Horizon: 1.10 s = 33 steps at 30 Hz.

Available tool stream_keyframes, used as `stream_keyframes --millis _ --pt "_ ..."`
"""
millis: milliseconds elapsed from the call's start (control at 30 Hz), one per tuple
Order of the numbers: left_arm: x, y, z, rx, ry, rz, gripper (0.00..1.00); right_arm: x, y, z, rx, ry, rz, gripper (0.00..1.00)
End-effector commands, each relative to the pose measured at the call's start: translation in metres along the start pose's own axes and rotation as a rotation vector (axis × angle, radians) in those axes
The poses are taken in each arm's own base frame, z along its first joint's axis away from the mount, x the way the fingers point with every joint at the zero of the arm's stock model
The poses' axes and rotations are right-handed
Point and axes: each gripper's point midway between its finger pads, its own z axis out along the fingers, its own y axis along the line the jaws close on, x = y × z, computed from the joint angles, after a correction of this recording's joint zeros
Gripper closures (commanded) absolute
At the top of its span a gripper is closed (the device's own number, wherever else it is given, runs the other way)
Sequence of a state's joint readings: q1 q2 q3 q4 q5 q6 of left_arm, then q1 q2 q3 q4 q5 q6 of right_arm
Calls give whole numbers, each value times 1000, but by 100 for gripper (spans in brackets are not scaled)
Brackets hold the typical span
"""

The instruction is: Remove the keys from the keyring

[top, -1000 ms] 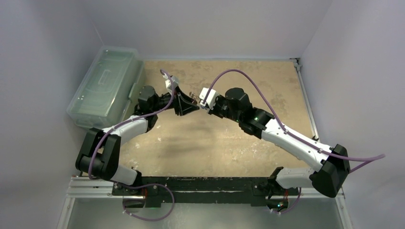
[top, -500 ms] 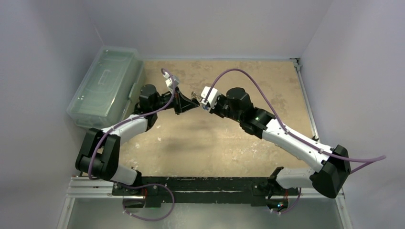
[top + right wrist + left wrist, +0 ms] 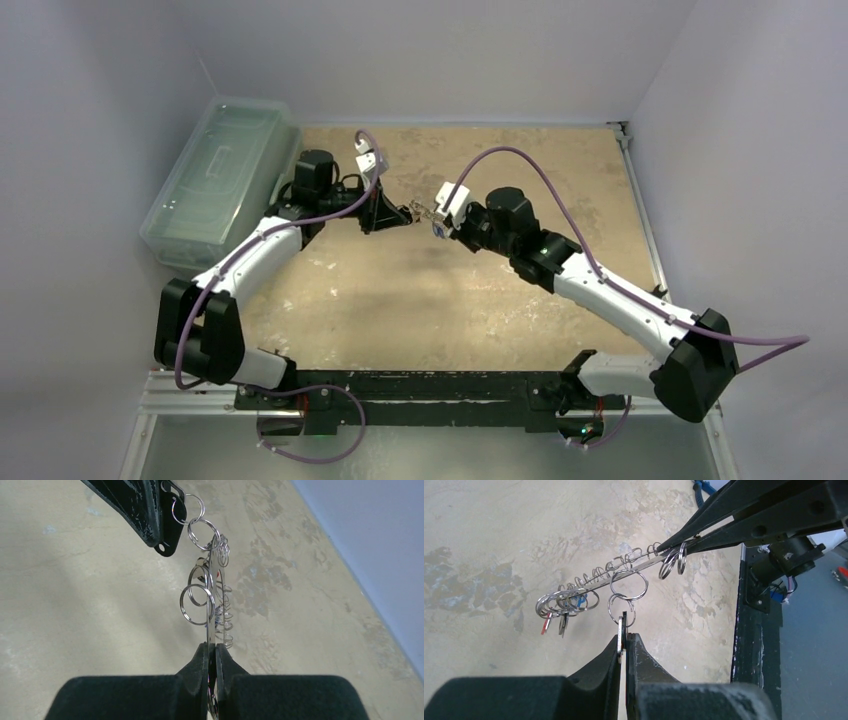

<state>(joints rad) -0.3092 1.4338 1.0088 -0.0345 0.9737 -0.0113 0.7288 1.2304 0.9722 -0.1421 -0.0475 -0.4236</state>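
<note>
The keyring (image 3: 599,582) hangs in the air between both arms, seen edge-on as a thin silvery line strung with small split rings. My right gripper (image 3: 214,647) is shut on its rim, and its black fingers (image 3: 734,515) reach in from the top right of the left wrist view. My left gripper (image 3: 626,636) is shut on one flat black key (image 3: 622,630). That key hangs from two linked small rings (image 3: 629,582) on the keyring. More keys (image 3: 561,617), one red-headed, dangle in a bunch at the ring's far end. From above, the keyring (image 3: 420,210) spans the small gap between the grippers.
A clear lidded plastic box (image 3: 220,180) stands along the left edge of the sandy-coloured table (image 3: 480,300). A blue-handled tool (image 3: 703,487) peeks out behind the right gripper's fingers. Grey walls close in the sides and back. The black base rail (image 3: 420,385) runs along the near edge.
My left gripper was open beside the keyring and has shut on a key. The right gripper has shifted a little to the right.
</note>
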Motion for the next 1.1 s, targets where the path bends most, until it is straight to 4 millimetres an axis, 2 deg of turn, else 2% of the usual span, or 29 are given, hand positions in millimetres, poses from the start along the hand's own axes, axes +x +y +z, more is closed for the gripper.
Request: stream_keyframes --millis 0,167,300,467,500,600,633,733,800,900,967,1067 --pt "-5 0 -19 -71 64 95 100 -12 -8 -4 -2 -89 87 100" --pt "-16 3 -24 -123 83 151 100 -4 19 -2 -130 -98 111 100" --pt "-18 -7 -21 -116 138 226 100 -4 40 -2 -237 -118 127 100" --pt "-17 -11 -21 -128 206 316 100 -6 51 -4 -292 -138 143 100" --pt "-18 -11 -23 -128 215 334 100 -6 53 -5 -304 -140 142 97" --pt "-21 -13 -27 -121 240 393 100 -3 59 -8 -337 -133 131 77" --pt "-22 -14 -29 -116 250 416 100 -3 60 -10 -344 -130 123 65" --pt "-22 -19 -30 -93 286 484 100 -8 61 -19 -379 -130 86 39" --pt "-20 -22 -31 -72 310 524 100 -12 62 -26 -416 -134 55 28" --pt "-11 -26 -33 -23 388 591 100 -25 59 -35 -445 -155 28 20" --pt "-6 -28 -37 6 446 640 100 -34 56 -39 -450 -175 19 19" --pt "-9 -31 -45 29 501 719 100 -44 51 -42 -451 -202 16 18"
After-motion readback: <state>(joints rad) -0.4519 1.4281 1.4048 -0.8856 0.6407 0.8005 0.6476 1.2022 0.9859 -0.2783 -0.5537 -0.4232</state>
